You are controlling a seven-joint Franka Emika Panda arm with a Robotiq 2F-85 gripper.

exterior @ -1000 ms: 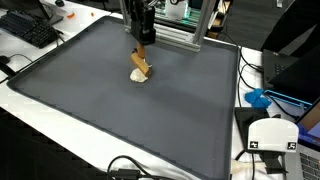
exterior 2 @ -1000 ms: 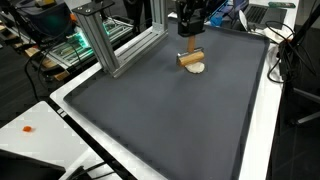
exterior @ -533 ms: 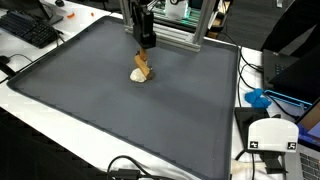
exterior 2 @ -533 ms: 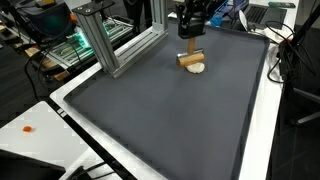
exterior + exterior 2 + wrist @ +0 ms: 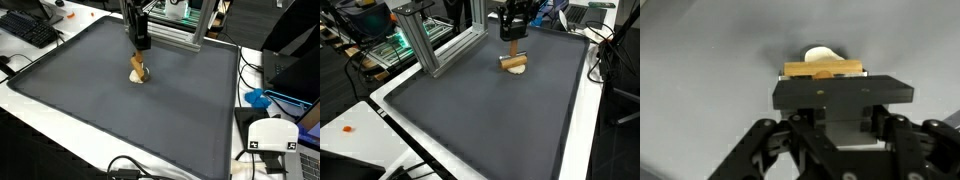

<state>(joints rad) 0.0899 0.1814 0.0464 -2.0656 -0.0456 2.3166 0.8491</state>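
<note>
1. Dark grey mat surface (image 5: 100,115), lab benches around it. The claw (image 5: 142,45) hangs over its far part, directly above the wooden roller (image 5: 140,68). Both exterior views show the roller's handle going up into the claw.
2. Claw has hold of the roller. Can't tell its opening: from outside the fingers read as one dark lump, and the wrist view shows mostly housing.
3. Wooden roller is held in the claw. It seems right over a cream round piece (image 5: 138,77), touching it.
4. Step, my read: the roller is grasped.
5. View differences:
   - Wrist view puts the cream round piece (image 5: 820,53) at 12 o'clock of the roller (image 5: 822,69), partly hidden, with no height cue.
   - An exterior view shows the roller's long face (image 5: 513,61) and an aluminium frame (image 5: 420,40) at the claw's 9 o'clock, well apart.
   - The keyboard (image 5: 30,30) shows in one exterior view only.
</note>
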